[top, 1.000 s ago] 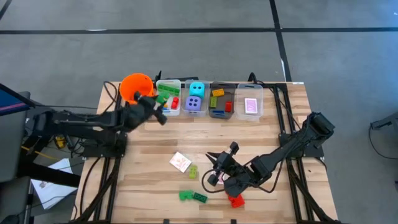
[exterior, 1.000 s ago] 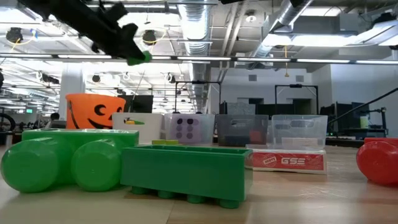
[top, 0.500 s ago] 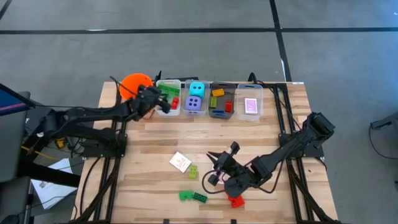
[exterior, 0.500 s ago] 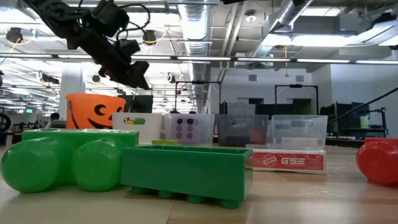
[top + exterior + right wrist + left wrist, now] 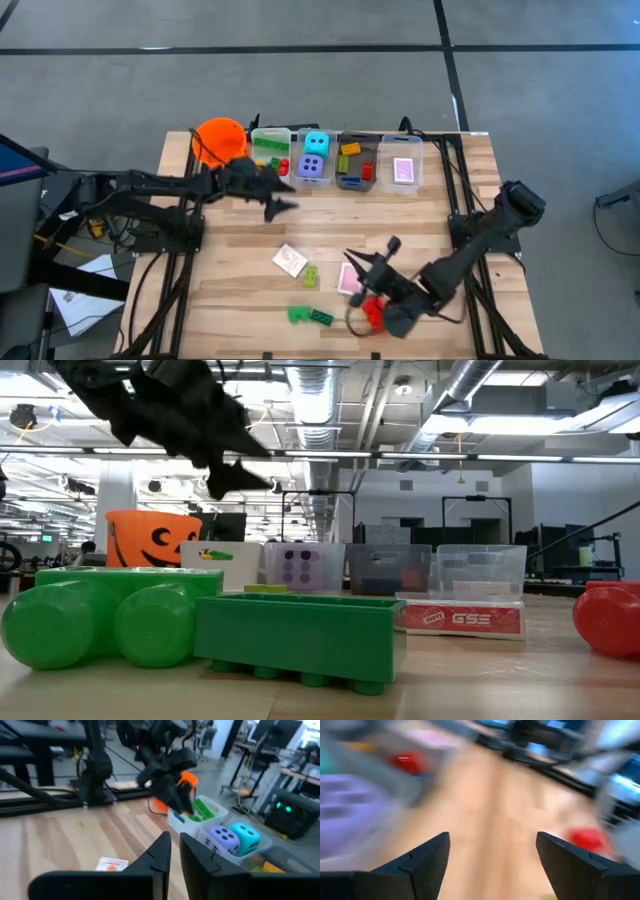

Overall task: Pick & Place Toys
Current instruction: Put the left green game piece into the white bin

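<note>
The left gripper (image 5: 283, 207) hangs near the bins (image 5: 336, 160) with fingers spread, holding nothing. The right gripper (image 5: 356, 263), fingers pressed together, is high above the red brick (image 5: 372, 311) and pink card (image 5: 350, 279).

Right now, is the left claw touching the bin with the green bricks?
Apart. The high view shows the left claw's fingers over bare table, clear of the bin with the green bricks.

Wooden table (image 5: 220, 260), clear bins (image 5: 336, 160), orange bucket (image 5: 218, 138), loose green bricks (image 5: 310, 316), cards (image 5: 290, 260)
</note>
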Controlling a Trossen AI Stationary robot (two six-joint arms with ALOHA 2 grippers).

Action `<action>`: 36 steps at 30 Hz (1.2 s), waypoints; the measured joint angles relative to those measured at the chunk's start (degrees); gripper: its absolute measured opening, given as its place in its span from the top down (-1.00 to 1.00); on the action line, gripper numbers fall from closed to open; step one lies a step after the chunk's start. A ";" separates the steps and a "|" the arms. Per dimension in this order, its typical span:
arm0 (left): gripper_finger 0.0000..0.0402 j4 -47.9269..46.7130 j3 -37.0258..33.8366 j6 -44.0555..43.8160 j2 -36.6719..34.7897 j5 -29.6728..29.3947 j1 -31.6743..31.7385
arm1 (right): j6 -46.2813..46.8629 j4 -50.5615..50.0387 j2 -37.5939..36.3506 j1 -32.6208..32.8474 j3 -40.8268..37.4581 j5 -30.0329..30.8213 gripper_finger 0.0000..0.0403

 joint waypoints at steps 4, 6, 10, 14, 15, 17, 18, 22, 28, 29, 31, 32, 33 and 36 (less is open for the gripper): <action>-0.45 3.04 0.00 3.11 0.00 1.35 -10.64 | 0.13 0.04 -1.87 3.11 0.00 0.60 0.83; -0.45 4.06 0.02 6.07 0.00 0.45 -16.71 | 1.00 0.06 -2.59 4.18 0.00 0.72 0.83; -0.46 4.56 0.02 10.94 0.00 -5.93 -28.80 | 1.97 0.11 -3.19 5.71 0.00 0.63 0.83; -0.46 4.67 0.02 11.77 0.00 -18.22 -39.39 | 1.69 -0.01 -3.21 5.96 0.00 1.30 0.83; -0.46 4.56 0.02 11.77 0.00 -21.73 -41.79 | 1.69 0.02 -3.21 5.94 0.00 1.35 0.83; -0.46 4.42 0.02 11.73 0.00 -28.89 -46.22 | 1.74 0.03 -3.21 5.46 0.00 1.46 0.83; -0.46 4.21 0.02 11.66 0.00 -32.50 -48.12 | 2.22 0.02 -3.21 5.12 0.00 1.46 0.83; -0.52 3.76 0.02 7.47 1.45 -42.45 -54.00 | 3.90 -0.03 -3.21 3.97 0.00 1.33 0.83; -0.62 7.95 0.04 -3.03 11.28 -44.20 -58.54 | 3.91 -0.01 -3.19 3.48 0.00 1.31 0.83; -0.63 9.65 0.04 -3.63 13.55 -44.19 -59.03 | 3.90 -0.03 -3.19 3.47 0.00 1.31 0.83; -0.64 13.64 0.04 -4.42 18.05 -44.19 -59.71 | 3.39 0.02 -3.19 3.34 0.00 1.35 0.83; -0.64 15.79 0.04 -4.47 20.12 -44.18 -59.89 | 3.03 0.03 -3.19 3.21 0.00 1.37 0.83; -0.65 17.85 0.04 -4.57 21.91 -44.18 -59.91 | 2.80 0.02 -3.19 3.15 0.00 1.37 0.83; -0.65 21.14 0.65 -5.49 26.41 -44.21 -59.91 | 2.73 0.02 -3.17 3.10 0.00 1.37 0.83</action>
